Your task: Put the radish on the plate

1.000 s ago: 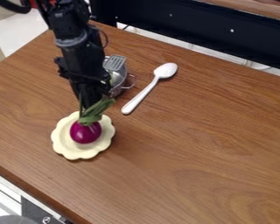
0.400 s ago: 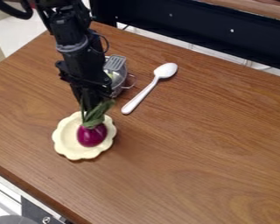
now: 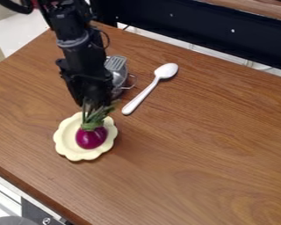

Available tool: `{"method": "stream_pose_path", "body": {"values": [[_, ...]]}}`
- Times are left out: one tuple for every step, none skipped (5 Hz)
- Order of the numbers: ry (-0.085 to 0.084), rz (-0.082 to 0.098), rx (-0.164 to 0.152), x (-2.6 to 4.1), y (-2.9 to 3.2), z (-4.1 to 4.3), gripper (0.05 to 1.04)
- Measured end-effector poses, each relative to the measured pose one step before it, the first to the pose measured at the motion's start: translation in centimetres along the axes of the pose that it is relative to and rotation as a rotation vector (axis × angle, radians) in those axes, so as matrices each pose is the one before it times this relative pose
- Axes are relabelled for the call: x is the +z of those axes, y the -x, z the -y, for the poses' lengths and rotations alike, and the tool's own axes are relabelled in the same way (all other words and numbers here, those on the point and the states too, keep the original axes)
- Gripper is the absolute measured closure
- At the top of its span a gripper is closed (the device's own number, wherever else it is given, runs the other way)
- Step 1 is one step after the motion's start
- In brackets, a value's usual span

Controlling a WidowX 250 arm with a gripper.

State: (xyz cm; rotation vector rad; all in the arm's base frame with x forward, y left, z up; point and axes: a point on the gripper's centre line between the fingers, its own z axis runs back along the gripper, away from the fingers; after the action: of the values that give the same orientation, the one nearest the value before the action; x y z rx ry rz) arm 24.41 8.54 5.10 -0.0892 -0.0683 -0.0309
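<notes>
Over the upper part of the cream scalloped plate [image 3: 68,146], the black gripper [image 3: 96,103] hangs just above the radish's green leaves. The purple radish [image 3: 91,137] is within the plate's outline, right of its middle, with the leaves pointing up to the gripper's lower end. Where the leaves meet the gripper, the contact is hard to make out. The radish's round part appears to touch the plate.
Behind the gripper and to its right stands a metal pot or strainer [image 3: 119,79] with a grey slotted utensil [image 3: 115,63] in it. A white spoon [image 3: 147,91] lies diagonally right of that, on the brown wooden table [image 3: 201,154].
The radish has shifted slightly right, and the plate has moved a little the same way. Its leaves look more spread, and the gripper's lower end looks broader than before.
</notes>
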Motion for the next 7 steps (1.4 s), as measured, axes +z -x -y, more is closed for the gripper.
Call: {"method": "stream_pose_path", "body": {"values": [[0.0276, 0.0014, 0.0487, 1.322, -0.271, -0.04, 0.093], [0.0001, 0.0046, 0.0339, 1.641, -0.264, 0.075, 0.085], [0.0313, -0.0052, 0.037, 1.257, -0.399, 0.279, 0.085], [0.0047, 0.0279, 0.0454, 0.121, -0.713, 1.29, 0.085], [-0.0083, 0.0596, 0.0474, -0.523, -1.513, 2.678, 0.085], [0.0045, 0.0153, 0.0082, -0.683, -1.517, 2.384, 0.085], [-0.0189, 0.0189, 0.0233, -0.41, -0.661, 1.901, 0.085]]}}
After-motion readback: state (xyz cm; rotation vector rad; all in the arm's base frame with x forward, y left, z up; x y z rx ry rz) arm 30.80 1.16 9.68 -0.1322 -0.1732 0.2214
